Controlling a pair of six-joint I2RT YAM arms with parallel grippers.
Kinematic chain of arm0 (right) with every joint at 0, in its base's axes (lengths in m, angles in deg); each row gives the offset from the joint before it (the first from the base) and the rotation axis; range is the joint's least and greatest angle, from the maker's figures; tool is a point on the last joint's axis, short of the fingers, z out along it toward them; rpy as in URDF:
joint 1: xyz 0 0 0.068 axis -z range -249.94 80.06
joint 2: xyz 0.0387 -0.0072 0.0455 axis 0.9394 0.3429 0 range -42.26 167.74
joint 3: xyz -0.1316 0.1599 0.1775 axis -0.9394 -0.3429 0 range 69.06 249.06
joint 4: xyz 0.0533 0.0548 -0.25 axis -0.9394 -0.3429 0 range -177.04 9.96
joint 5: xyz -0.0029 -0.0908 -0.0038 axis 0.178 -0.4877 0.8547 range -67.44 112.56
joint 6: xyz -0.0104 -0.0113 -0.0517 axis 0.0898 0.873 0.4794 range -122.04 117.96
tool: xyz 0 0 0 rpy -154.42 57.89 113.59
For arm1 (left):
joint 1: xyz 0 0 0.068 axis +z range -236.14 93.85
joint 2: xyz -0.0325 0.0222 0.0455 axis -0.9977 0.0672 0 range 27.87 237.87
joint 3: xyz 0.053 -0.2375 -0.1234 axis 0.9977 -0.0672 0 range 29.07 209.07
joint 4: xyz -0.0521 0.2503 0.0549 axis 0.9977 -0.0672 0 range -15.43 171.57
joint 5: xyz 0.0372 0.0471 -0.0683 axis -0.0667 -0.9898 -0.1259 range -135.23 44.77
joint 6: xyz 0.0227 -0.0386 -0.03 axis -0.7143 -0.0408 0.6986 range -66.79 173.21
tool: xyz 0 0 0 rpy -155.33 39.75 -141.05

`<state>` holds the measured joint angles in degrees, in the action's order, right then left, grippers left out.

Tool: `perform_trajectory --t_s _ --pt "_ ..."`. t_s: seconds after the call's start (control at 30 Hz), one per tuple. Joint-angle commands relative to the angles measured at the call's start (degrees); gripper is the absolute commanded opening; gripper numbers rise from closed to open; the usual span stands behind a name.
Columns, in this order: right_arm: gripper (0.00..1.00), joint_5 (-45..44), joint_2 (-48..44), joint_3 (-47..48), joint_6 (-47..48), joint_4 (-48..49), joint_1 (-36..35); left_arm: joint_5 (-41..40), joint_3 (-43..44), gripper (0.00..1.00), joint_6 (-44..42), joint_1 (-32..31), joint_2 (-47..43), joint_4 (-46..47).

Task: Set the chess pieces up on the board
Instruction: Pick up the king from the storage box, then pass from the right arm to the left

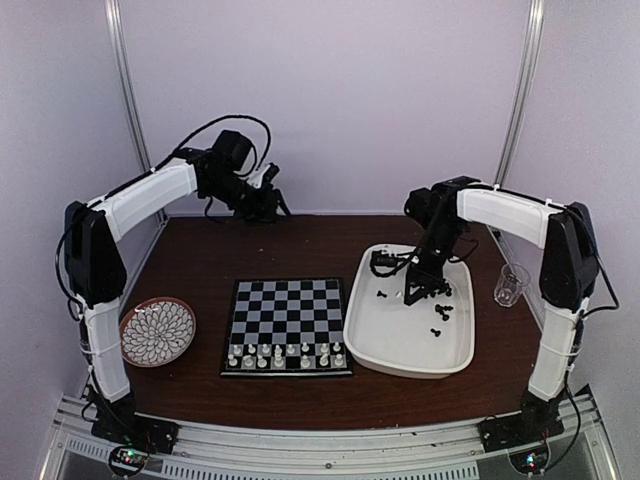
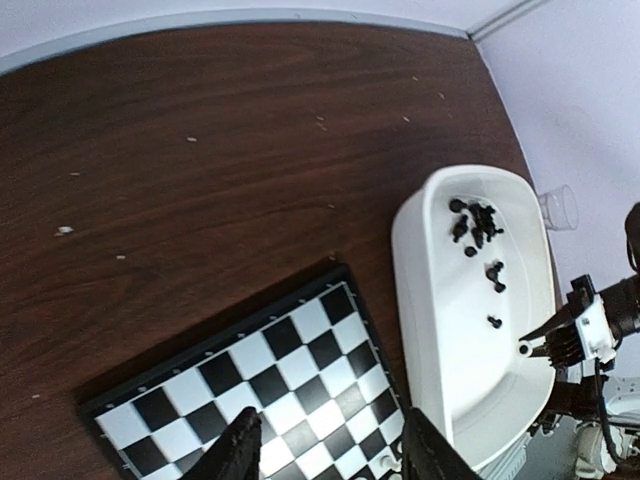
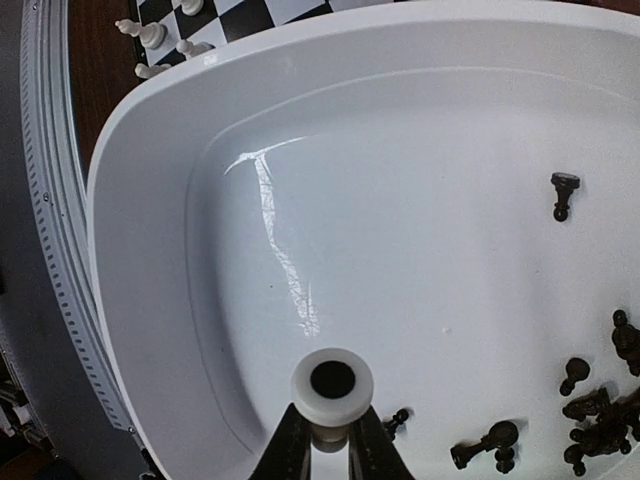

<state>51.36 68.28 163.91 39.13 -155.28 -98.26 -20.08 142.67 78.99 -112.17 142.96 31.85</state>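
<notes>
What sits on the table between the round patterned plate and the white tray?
The board, white chess pieces on its near rows, lies between plate and tray; seen in the top view.

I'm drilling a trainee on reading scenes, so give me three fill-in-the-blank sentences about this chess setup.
1. The right hand is shut on a ___ chess piece.
2. Loose in the tray lie only ___ pieces.
3. The left hand stands ___ and holds nothing.
Missing words: white; black; open.
</notes>
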Motion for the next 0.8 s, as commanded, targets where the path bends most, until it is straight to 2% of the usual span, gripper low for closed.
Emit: perform_trajectory --t_s 0.0,0.1,0.23,0.3,0.5,0.67,0.77 --pt "0.15 4.4 -4.7 0.4 4.0 -3.1 0.7 1.1 -2.1 0.48 1.0 -7.1 -2.8 8.7" --pt "0.15 5.9 -6.1 1.5 3.9 -4.3 0.7 3.6 -8.4 0.48 4.1 -9.9 -3.8 13.2" --pt "0.15 7.2 -8.6 1.8 3.0 -5.3 0.8 7.8 -25.4 0.47 10.0 -12.7 -10.9 32.4" --pt "0.16 6.4 -11.5 -0.1 3.2 -3.8 0.6 10.0 -29.2 0.46 12.5 -13.8 -13.4 35.7" --pt "0.17 4.6 -14.0 1.0 5.0 -6.0 -0.1 12.8 -29.9 0.48 17.2 -20.7 -14.6 34.0" --pt "0.17 2.8 -16.6 -1.2 3.5 -3.0 -2.9 14.2 -28.9 0.48 23.1 -24.9 -11.7 39.2" --pt "0.17 2.8 -18.6 -3.7 1.5 -0.5 -5.0 14.6 -25.6 0.48 24.5 -26.6 -8.9 38.9"
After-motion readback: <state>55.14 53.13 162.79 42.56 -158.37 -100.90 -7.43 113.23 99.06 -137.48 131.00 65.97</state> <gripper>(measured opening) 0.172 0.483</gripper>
